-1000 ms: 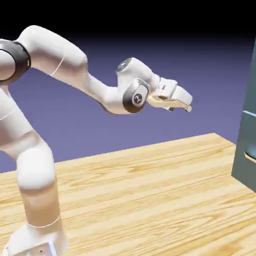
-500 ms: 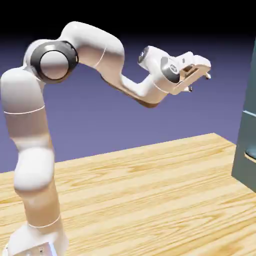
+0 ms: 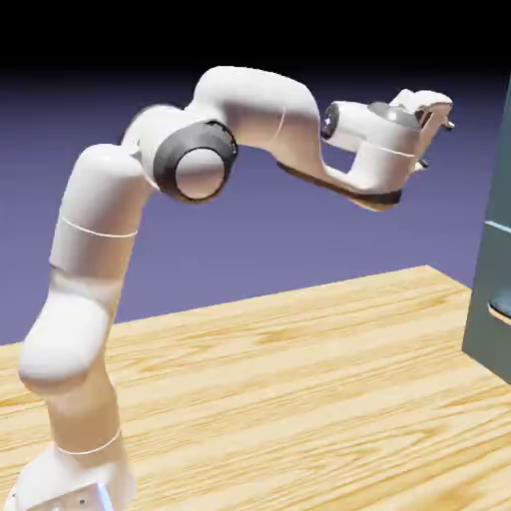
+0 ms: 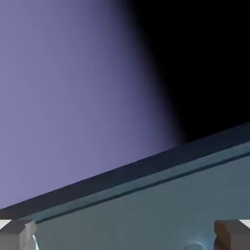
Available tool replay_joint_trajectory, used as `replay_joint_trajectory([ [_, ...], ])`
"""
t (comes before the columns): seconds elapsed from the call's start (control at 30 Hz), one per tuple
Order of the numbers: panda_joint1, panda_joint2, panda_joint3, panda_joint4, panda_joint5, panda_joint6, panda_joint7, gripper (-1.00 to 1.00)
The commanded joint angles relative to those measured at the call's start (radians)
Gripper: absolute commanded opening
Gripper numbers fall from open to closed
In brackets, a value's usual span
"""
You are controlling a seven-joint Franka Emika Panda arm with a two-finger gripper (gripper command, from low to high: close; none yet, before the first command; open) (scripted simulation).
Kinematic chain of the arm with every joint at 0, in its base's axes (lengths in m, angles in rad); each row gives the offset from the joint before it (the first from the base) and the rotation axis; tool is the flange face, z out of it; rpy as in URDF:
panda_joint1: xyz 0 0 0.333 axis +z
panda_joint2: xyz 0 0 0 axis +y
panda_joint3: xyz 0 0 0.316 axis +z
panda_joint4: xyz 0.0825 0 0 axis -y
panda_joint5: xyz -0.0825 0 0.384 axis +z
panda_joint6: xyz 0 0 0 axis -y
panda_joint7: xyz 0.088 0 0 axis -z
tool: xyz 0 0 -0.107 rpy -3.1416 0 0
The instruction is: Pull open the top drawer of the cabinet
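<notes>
Only a strip of the dark teal cabinet (image 3: pixel 493 269) shows at the exterior view's right edge, with a pale seam across it. My gripper (image 3: pixel 437 146) hangs high in the air to the cabinet's left, apart from it, pointing toward its upper part. In the hand view the cabinet (image 4: pixel 146 210) fills the lower part, its top edge running slanted across the picture. The gripper (image 4: pixel 125 238) is open, its two fingertips (image 4: pixel 19 234) far apart with nothing between them. A small pale shape at the bottom right may be a handle; I cannot tell.
The wooden table (image 3: pixel 299 379) lies far below the hand. The arm's elbow (image 3: pixel 200 160) stands raised at the middle left. Behind everything is the blue-violet backdrop (image 4: pixel 63 88).
The arm has lifted and stretched to the right. The hand rose and moved closer to the cabinet's upper part. The fingers stayed apart.
</notes>
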Motion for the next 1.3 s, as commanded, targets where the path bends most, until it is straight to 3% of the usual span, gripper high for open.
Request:
replay_joint_trajectory([
  [0.0, -0.008, 0.024, 0.01, 0.035, -0.044, 0.003, 0.009, 0.0],
  [0.53, -0.135, 0.387, 0.163, 0.559, -0.693, 0.045, 0.147, 0.0],
  [1.27, -0.087, 0.646, 0.393, 0.759, -0.023, -0.025, -0.81, 0.0],
])
